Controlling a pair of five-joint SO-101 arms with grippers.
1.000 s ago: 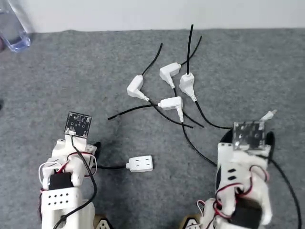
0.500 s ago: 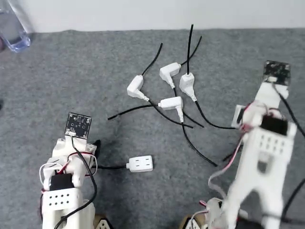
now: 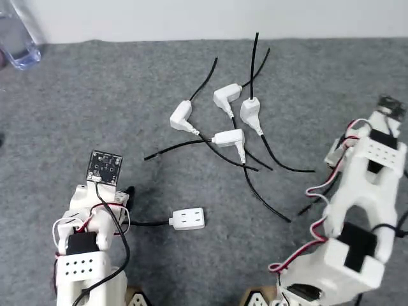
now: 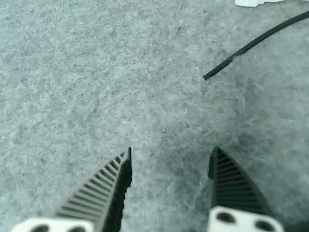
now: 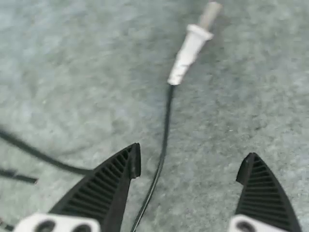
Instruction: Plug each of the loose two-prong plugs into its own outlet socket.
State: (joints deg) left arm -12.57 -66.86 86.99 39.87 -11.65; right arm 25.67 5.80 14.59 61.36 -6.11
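Left pincer [image 4: 169, 154] and right pincer [image 5: 193, 152] both gape, empty; plugs [image 3: 229, 137] look light, rigid-bodied on limp cords [image 3: 255, 64], so grasp the white body, not the cord.

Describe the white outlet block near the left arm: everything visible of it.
The outlet block is a small white rectangular piece, plastic by its look, lying flat on the grey felt with its dark slots facing up. Nothing is plugged into it. A black cable leaves one short end and runs toward the left arm. The nearest plug lies well apart, farther up the table. Only the felt and its own cable touch the block.
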